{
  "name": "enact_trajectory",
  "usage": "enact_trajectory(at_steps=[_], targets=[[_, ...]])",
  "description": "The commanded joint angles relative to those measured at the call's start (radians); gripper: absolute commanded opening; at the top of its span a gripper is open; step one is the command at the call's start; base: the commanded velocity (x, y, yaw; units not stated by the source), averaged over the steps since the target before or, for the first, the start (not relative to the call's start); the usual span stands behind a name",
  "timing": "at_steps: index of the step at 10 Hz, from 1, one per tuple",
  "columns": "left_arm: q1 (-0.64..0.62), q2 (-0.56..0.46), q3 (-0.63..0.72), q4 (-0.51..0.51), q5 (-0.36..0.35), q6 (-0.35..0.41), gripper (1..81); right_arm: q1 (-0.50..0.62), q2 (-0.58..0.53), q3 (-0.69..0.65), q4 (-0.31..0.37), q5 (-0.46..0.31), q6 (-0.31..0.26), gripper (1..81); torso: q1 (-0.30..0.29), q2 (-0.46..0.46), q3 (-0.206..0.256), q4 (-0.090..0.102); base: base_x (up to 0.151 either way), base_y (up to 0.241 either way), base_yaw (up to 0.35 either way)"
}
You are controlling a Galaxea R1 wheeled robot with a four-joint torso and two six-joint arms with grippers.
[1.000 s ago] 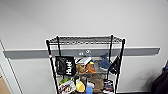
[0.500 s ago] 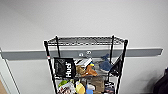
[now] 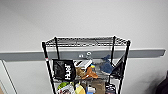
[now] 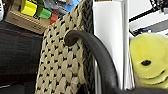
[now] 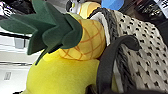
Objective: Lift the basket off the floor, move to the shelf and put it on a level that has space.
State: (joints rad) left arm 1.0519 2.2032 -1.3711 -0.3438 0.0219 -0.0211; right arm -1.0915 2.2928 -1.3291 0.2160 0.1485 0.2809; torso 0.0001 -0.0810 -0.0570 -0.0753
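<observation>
The shelf, a black wire rack, stands straight ahead against a pale wall. Its top level is a bare wire grid, while the tiers below are crowded. In the left wrist view the cream woven basket is very close, with its dark rim and one dark loop handle arching toward the camera. The right wrist view has the basket's other side and a second dark handle. A pineapple plush with green leaves lies in the basket, and a yellow plush sits past the white lining.
A black bag hangs on the rack's left front. A blue plush, an orange toy and packets fill the lower tiers. A grey rail runs along the wall. A cardboard box with coloured blocks is beside the basket.
The head picture has drawn slightly nearer to the rack, so the camera moved a little closer. The rack and its contents look the same.
</observation>
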Motion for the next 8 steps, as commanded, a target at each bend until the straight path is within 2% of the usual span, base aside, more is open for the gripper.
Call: enact_trajectory(at_steps=[1, 8], targets=[[-0.12, -0.008, 0.072, 0.028, 0.009, 0.018, 1.0, 0.116, -0.003, 0.059, -0.004, -0.015, 0.014, 1.0, 0.0, 0.0, 0.0, 0.0, 0.088, 0.0, 0.0], [-0.12, -0.008, 0.069, 0.026, 0.009, 0.018, 1.0, 0.118, -0.003, 0.058, -0.004, -0.015, 0.014, 1.0, 0.0, 0.0, 0.0, 0.0, 0.088, 0.0, 0.0]])
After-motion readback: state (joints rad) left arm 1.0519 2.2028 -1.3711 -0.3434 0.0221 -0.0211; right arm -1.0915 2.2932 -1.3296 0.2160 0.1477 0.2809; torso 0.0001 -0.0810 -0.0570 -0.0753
